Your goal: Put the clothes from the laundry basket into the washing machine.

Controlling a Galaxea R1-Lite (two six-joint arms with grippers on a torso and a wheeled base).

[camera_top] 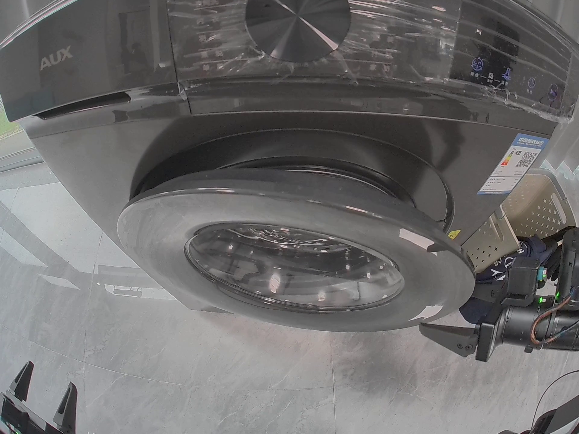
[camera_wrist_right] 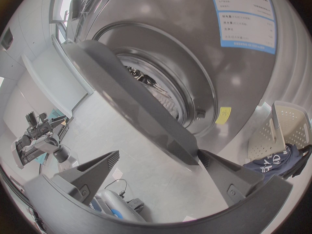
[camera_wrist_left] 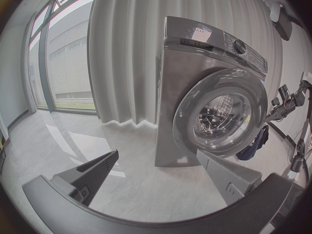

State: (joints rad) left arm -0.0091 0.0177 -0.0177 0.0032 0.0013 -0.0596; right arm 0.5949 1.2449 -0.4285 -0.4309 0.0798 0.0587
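Navy garment (camera_wrist_right: 269,163) over basket (camera_wrist_right: 289,121) rim, just right of washer (camera_top: 301,134). Looks soft, light, floppy: best pinched at a bunched fold, not a loose hem. Right gripper (camera_wrist_right: 157,154), jaws apart, at door (camera_top: 289,200) edge; left gripper (camera_wrist_left: 156,152) likewise, low.

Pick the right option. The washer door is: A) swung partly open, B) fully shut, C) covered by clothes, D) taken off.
A: the door stands out from the washer front, with the drum opening showing behind its edge.
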